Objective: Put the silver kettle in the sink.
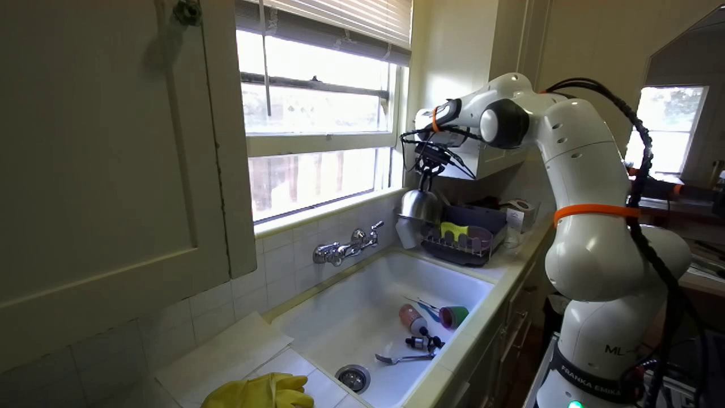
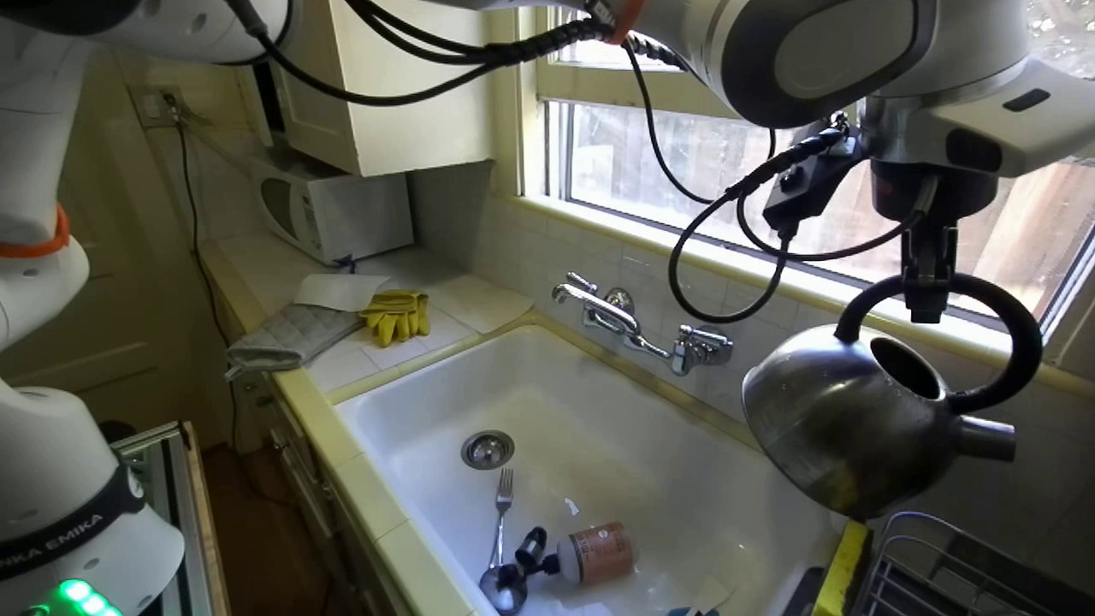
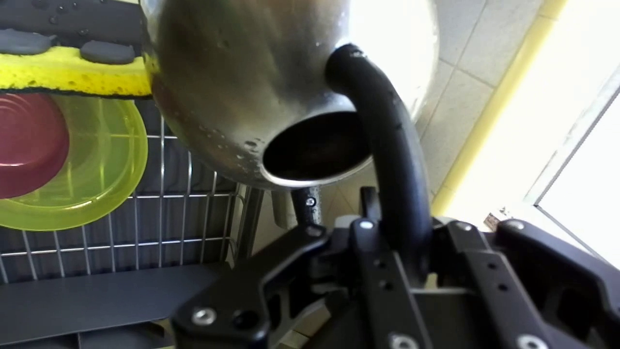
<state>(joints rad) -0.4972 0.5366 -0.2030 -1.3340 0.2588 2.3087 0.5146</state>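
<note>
The silver kettle (image 1: 420, 205) hangs in the air by its black arched handle, seen in both exterior views. Its shiny body (image 2: 843, 419) is tilted, with the round top hole uncovered and the short spout pointing away from the taps. My gripper (image 2: 931, 295) is shut on the top of that handle (image 2: 1024, 342). In the wrist view the handle (image 3: 399, 145) runs down between the fingers of my gripper (image 3: 407, 237), and the fingertips are partly hidden behind it. The white sink (image 1: 334, 306) lies lower, with its round drain at the end away from the kettle.
Below the kettle, a dark dish rack (image 3: 162, 194) holds a yellow sponge (image 3: 82, 72) and bowls. Inside the sink lie a pink-labelled bottle (image 2: 603, 552), a fork (image 2: 503, 505) and a cup (image 1: 453, 317). Chrome taps (image 1: 345, 246) jut from the wall. Yellow gloves (image 1: 255, 392) rest on the counter.
</note>
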